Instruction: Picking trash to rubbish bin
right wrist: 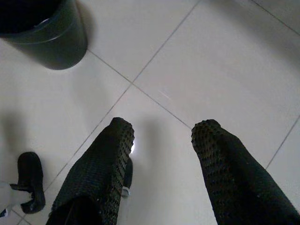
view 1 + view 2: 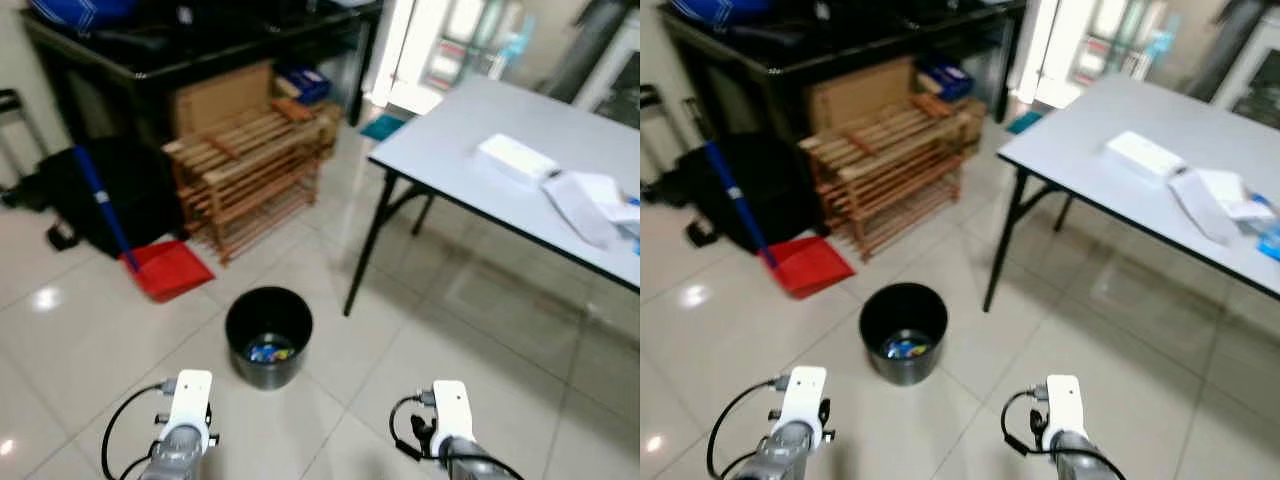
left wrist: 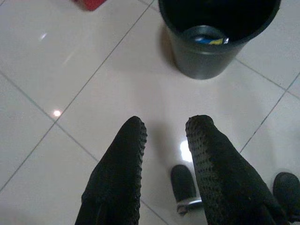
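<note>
A black bin (image 2: 268,335) stands on the pale tiled floor (image 2: 80,350). It is in front of both arms, a bit closer to the left one. Inside the bin, at the bottom, lie some blue and yellow bits of trash (image 2: 269,352).

The left gripper (image 3: 165,133) hangs over the floor with its two black fingers (image 3: 123,164) spread apart. Nothing is between them. The bin is just past the fingertips, and a little to one side.

The right gripper (image 1: 161,131) also hangs over bare tiles. Its fingers (image 1: 105,161) are spread wide too, and they hold nothing. The bin sits off beyond its left finger, near the corner of that view.

Farther away, past the bin, a red dustpan (image 2: 168,268) with a blue handle lies on the floor. Next to it is a wooden rack (image 2: 250,170). A grey table (image 2: 450,150) with black legs stands to the right of the bin. On the table there is a white box (image 2: 515,160) and some white paper (image 2: 585,200).
</note>
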`<state>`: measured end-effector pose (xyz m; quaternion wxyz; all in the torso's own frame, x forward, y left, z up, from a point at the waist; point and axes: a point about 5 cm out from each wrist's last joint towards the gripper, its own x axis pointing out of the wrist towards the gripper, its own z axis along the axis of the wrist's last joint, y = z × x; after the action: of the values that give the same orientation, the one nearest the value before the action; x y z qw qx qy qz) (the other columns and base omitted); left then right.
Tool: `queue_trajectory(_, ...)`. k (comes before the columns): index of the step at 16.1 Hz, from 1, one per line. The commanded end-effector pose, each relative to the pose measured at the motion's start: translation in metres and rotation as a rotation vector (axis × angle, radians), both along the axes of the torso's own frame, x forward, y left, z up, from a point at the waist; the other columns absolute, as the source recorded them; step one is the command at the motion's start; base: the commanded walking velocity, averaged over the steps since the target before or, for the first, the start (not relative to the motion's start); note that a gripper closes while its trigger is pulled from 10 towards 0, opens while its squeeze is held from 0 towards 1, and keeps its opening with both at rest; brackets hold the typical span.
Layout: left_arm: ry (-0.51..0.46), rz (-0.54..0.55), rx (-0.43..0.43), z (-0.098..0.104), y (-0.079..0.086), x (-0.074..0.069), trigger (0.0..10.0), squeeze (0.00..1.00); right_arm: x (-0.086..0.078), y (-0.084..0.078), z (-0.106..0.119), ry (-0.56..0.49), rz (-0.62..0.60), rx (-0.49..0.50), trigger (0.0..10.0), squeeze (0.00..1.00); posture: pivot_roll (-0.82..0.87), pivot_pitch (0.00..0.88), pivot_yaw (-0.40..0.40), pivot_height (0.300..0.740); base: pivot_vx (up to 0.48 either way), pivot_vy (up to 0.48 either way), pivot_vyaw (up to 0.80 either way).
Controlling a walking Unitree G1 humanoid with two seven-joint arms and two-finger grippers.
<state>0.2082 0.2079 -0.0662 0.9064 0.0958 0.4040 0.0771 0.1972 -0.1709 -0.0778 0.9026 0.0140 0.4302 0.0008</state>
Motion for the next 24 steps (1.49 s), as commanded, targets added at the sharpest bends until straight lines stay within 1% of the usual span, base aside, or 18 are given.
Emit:
queue_trajectory(1, -0.011, 0.002, -0.010, 0.0012, -0.0017, 0.0024, 10.0, 0.00, 0.0013, -0.0022, 0.0008, 0.000, -0.001, -0.004, 10.0, 0.00, 0.03, 0.005, -0.098, 0.740, 0.000, 0.000, -0.80)
queue_trajectory(3, 0.000, -0.017, 0.014, 0.0012, -0.0012, 0.0026, 10.0, 0.00, 0.0011, -0.0020, 0.0007, 0.002, 0.000, -0.005, 10.0, 0.00, 0.03, 0.005, -0.097, 0.740, 0.000, 0.000, -0.80)
queue_trajectory(9, 0.008, -0.034, 0.025, 0.0005, -0.0029, 0.0020, 10.0, 0.00, 0.0002, -0.0016, 0.0001, 0.007, 0.006, -0.006, 10.0, 0.00, 0.03, 0.005, -0.097, 0.740, 0.000, -0.431, -0.80)
queue_trajectory(17, 0.006, -0.029, 0.022, 0.0005, -0.0033, 0.0021, 10.0, 0.00, 0.0008, -0.0010, 0.0005, 0.002, 0.001, 0.002, 10.0, 0.00, 0.03, 0.008, -0.098, 0.740, 0.000, 0.000, -0.05)
queue_trajectory(22, 0.008, -0.040, 0.028, 0.0004, -0.0035, 0.0019, 10.0, 0.00, 0.0004, -0.0005, 0.0002, 0.007, 0.008, 0.005, 10.0, 0.00, 0.03, 0.009, -0.099, 0.740, 0.000, 0.000, -0.80)
queue_trajectory(24, 0.010, -0.040, 0.029, 0.0002, -0.0037, 0.0016, 10.0, 0.00, 0.0004, -0.0005, 0.0001, 0.008, 0.010, 0.005, 10.0, 0.00, 0.03, 0.009, -0.098, 0.740, 0.000, -0.246, -0.79)
